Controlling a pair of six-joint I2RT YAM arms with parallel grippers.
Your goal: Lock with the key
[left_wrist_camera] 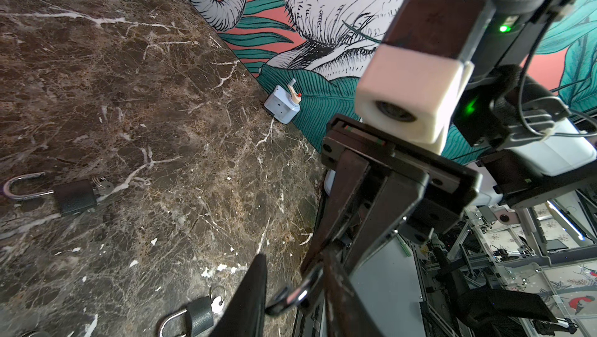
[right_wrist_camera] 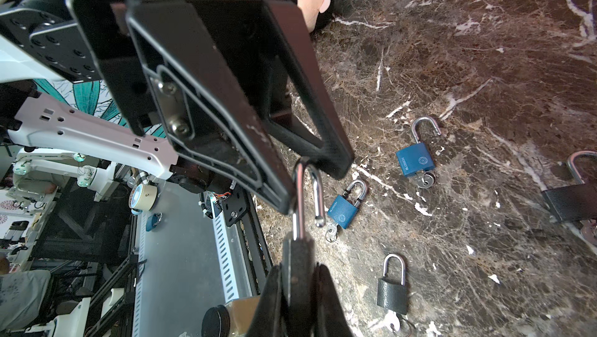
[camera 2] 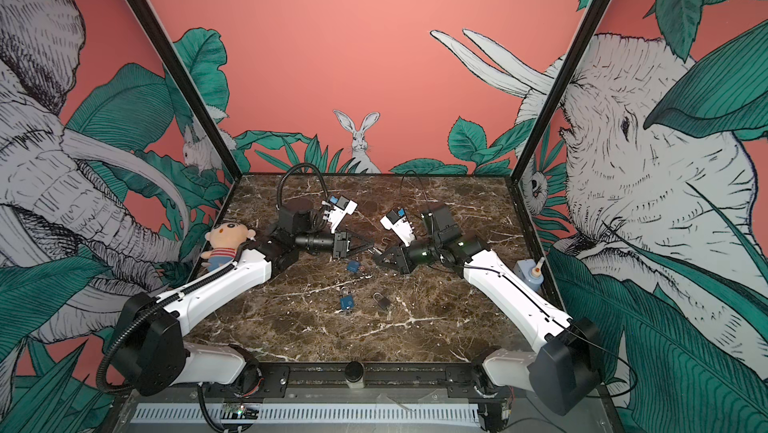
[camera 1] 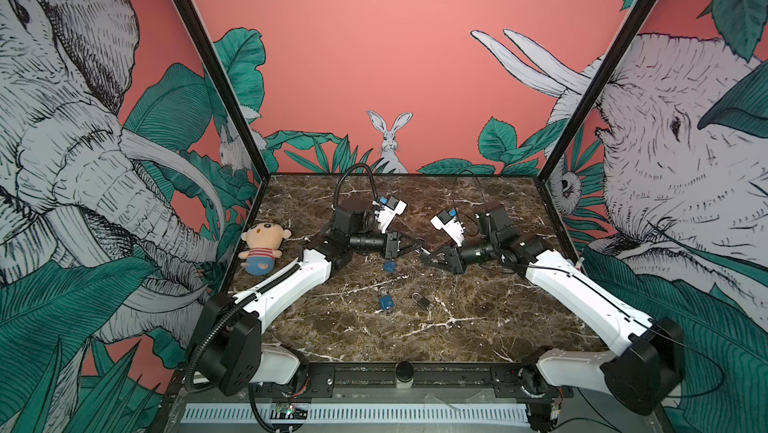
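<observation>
Padlock [right_wrist_camera: 295,254] body pinched in right claw [right_wrist_camera: 298,274]; open shackle [right_wrist_camera: 298,190] between left claw's [right_wrist_camera: 310,185] narrowly parted fingers [right_wrist_camera: 226,144].

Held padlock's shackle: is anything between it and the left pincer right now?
Nothing visible. In the right wrist view the left pincer has its tips on either side of the bend of the open shackle, while the right pincer grips the black padlock by its body.

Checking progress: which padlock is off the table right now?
The black padlock clamped in the right gripper, its shackle swung open; the blue padlocks and other black padlocks lie on the marble table.
</observation>
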